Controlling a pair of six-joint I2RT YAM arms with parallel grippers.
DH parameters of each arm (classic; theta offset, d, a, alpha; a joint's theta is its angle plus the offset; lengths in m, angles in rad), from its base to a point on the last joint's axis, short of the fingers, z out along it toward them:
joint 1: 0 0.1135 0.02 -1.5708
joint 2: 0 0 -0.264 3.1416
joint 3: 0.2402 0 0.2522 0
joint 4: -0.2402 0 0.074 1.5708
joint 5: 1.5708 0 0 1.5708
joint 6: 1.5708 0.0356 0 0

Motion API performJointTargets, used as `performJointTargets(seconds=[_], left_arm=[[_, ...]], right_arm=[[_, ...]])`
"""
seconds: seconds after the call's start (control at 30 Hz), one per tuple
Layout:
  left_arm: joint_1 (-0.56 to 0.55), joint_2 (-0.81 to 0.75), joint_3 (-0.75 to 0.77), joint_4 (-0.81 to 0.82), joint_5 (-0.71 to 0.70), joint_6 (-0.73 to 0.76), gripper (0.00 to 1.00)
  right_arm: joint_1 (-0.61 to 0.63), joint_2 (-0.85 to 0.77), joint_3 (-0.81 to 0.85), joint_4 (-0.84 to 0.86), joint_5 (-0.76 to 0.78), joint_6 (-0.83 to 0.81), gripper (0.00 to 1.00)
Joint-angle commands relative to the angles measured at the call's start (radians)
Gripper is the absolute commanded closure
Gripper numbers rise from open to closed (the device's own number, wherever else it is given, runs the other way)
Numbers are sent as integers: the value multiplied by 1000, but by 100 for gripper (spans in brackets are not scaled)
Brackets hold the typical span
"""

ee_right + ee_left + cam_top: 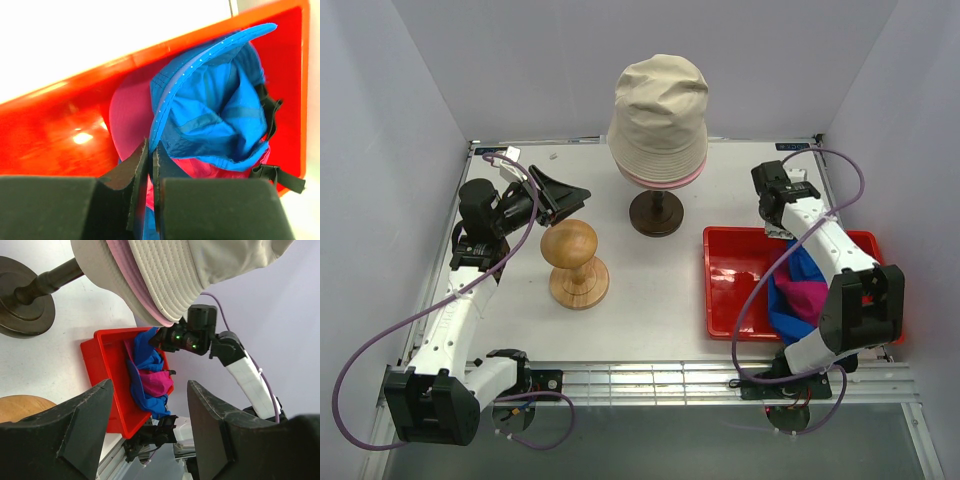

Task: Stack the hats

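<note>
We're halfway: beige bucket hat (658, 105) tops pink bucket hat (665, 181), far centre. Our right gripper (150, 165) seems to pinch the blue cap (210, 115), the magenta cap (127, 115) waits in the right-side red tray (730, 290), and the left gripper (150, 390) is spread, empty.

Top view overhead, whole table (660, 290); left wrist sideways, distant; right wrist close (all share red tray (732, 262)).

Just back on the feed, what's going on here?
The beige fabric bucket hat sits over the light pink bucket hat on the dark stand. The bright blue brimmed cap and magenta brimmed cap lie crumpled in the red plastic tray. The right gripper hangs shut near them, pinching the blue cap; the left gripper is open, empty.
</note>
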Motion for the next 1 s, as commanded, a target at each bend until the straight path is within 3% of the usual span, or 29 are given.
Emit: performJointTargets(seconds=[0.0,0.5,0.77,0.97], left_arm=[[0,-18,23,-3,-13,9,30],[0,-31,23,5,-19,-25,30],[0,-40,45,-4,-22,-43,30],[0,-78,108,-98,-61,-34,31]], right_arm=[[4,-79,91,-48,-36,33,92],[4,-255,372,-204,-85,68,92],[4,-449,363,-146,-232,178,92],[4,-567,354,-69,-327,282,92]])
